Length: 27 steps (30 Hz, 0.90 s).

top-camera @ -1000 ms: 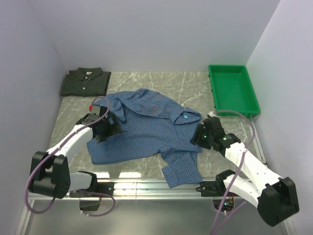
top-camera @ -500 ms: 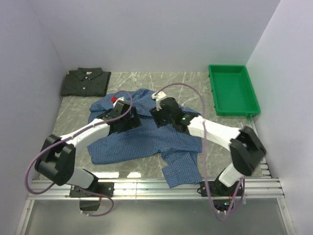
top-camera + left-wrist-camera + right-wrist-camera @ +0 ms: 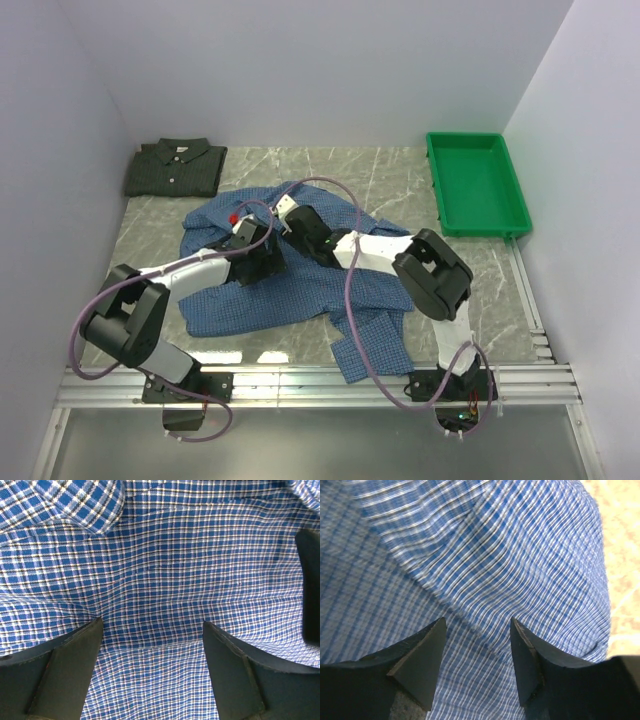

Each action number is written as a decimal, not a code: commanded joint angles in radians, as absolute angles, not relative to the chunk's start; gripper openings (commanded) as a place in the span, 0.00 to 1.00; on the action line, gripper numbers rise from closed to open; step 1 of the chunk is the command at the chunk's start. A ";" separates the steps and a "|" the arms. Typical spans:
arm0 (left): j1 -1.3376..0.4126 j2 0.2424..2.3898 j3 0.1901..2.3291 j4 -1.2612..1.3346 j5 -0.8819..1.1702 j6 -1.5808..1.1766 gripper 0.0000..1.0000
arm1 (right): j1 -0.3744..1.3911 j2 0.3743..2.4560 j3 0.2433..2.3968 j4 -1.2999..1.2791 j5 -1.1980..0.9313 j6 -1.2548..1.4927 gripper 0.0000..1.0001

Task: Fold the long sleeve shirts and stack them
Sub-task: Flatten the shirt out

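Blue checked shirt lies spread out and rumpled across the middle of the marbled surface, with one part trailing toward the near edge. Both arms reach in over its far half. The left tool sits low on the cloth, and the right tool is just beside it, a little farther back. In the left wrist view, the left tool's two fingers stand spread wide with their tips down at the fabric, which creases in the gap between them. In the right wrist view, the right tool's fingers are also parted. They are set over a raised fold of the same cloth, and bare surface shows past the shirt's edge. Whether those tips touch the cloth cannot be told. Dark green-grey checked shirt sits folded with its white buttons up in the far left corner, well apart from the blue one. A green tray stands at the far right.
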State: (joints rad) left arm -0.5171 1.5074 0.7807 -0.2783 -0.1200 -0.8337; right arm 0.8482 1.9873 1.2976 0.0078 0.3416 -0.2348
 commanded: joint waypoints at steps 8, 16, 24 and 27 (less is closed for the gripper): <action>-0.523 1.424 0.693 -0.330 -0.060 -0.838 0.88 | 0.845 2.068 1.391 0.107 0.498 -0.304 0.32; -0.526 1.378 0.644 -0.377 0.029 -0.813 0.88 | 0.727 1.983 1.426 0.086 0.551 -0.322 0.01; -0.566 1.325 0.604 -0.428 0.106 -0.781 0.88 | 0.503 2.075 1.743 -0.135 0.511 -0.121 0.00; -0.581 1.315 0.588 -0.433 0.153 -0.769 0.89 | 0.450 2.155 1.901 -0.253 0.535 -0.032 0.02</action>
